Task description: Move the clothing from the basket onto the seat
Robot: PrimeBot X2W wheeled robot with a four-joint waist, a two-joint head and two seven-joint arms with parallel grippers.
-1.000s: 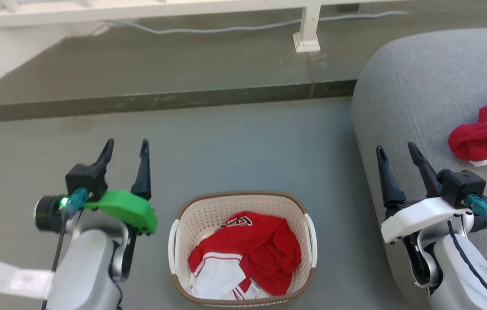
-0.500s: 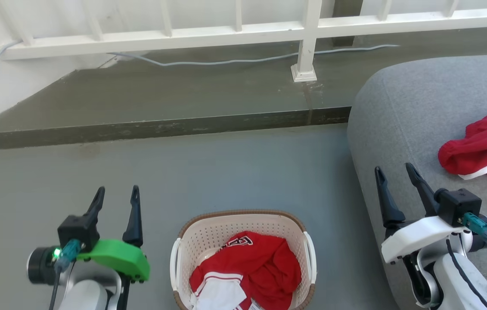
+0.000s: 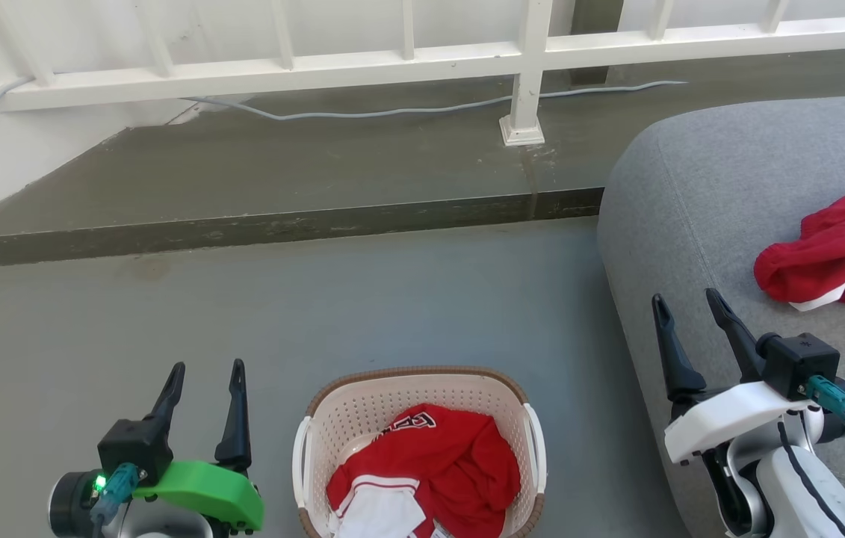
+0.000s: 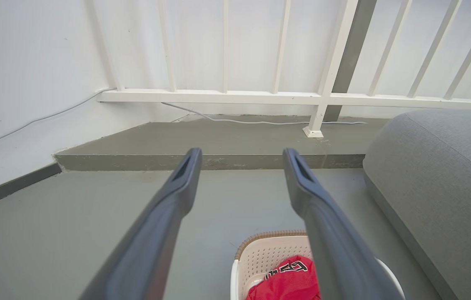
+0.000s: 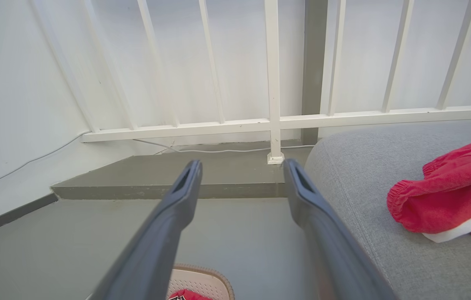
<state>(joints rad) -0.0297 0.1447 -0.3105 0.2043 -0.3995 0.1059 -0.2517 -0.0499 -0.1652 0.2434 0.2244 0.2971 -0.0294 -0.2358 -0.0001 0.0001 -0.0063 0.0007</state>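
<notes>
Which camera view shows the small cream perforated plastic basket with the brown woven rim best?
The head view: the basket shows almost whole, with both white handles and the red garment inside. The left wrist view gives its far end, partly behind a dark finger; the right wrist view, a bit of brown rim.

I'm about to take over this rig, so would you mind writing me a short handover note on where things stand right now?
Left gripper: open and empty, above the floor to the left of the basket.
Right gripper: open and empty, by the edge of the seat nearest the basket.
Done: one red garment lies on the seat.
Left: the other red garment, with white trim, lies in the basket on the floor. It needs picking up and placing on the seat.
</notes>
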